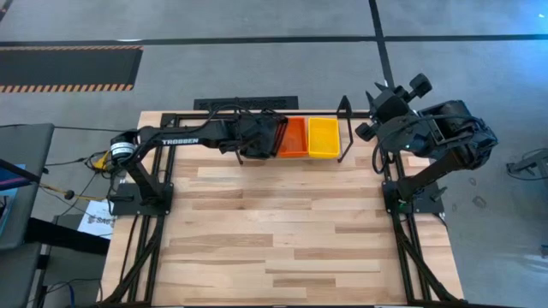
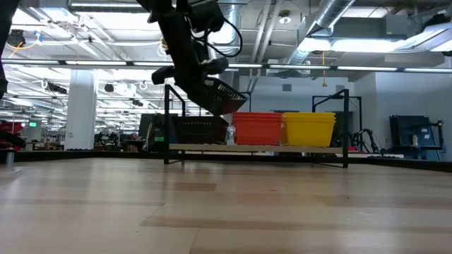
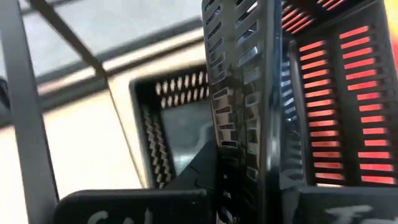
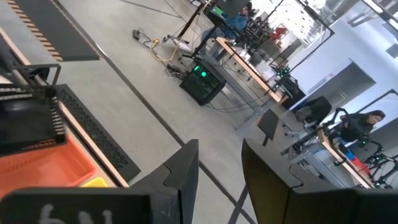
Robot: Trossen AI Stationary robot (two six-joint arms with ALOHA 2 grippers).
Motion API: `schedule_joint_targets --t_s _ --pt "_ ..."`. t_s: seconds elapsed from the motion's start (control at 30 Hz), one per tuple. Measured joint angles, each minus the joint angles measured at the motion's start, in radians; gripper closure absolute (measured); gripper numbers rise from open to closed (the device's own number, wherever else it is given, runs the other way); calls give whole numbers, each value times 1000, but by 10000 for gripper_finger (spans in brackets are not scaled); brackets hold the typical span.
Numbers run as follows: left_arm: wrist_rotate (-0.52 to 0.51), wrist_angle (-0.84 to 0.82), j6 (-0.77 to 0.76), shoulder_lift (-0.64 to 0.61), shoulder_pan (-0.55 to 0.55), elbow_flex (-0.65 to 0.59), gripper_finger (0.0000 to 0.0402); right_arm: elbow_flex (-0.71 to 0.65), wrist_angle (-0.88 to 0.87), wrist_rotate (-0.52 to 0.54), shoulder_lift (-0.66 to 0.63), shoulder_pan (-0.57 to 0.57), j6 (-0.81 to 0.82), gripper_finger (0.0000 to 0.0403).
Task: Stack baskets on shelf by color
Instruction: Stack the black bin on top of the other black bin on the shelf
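Note:
My left gripper [image 1: 257, 135] reaches over the left end of the shelf [image 2: 254, 147] at the table's far edge, shut on a black basket [image 2: 220, 95]. That basket hangs tilted above the black baskets [image 2: 200, 130] standing on the shelf, which also show in the left wrist view [image 3: 165, 118]. A red-orange stack [image 1: 294, 137] stands in the shelf's middle and a yellow stack [image 1: 324, 137] at its right end. My right gripper [image 1: 385, 96] is open and empty, folded back at the table's far right; in its wrist view [image 4: 217, 152] it points out over the floor. My left gripper pinches one side wall [image 3: 245, 118] of the black basket between its two fingers, one finger on each face of the mesh. The fingers come slanting down from the table's left. The basket is lifted clear, tilted with its free end lower [image 2: 229, 106], above the black baskets on the shelf.
The shelf's two upright end posts [image 2: 167, 120] [image 2: 346, 125] stand at either end of the row. A black tube frame [image 1: 163, 197] edges the wooden table top [image 1: 282, 231]. Beyond the far edge lies a grey floor with a dark mat [image 1: 247, 103].

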Motion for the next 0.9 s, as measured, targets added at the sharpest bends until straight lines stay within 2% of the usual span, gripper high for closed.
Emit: schedule_joint_targets --t_s 0.13,0.57,0.9 --pt "-22 7 20 -2 3 1 402 0 0 -3 0 0 0 258" --pt "-1 -46 0 -3 5 1 399 0 0 -3 0 0 0 257" --pt "-16 -53 64 -4 5 2 327 0 0 -3 0 0 0 257"
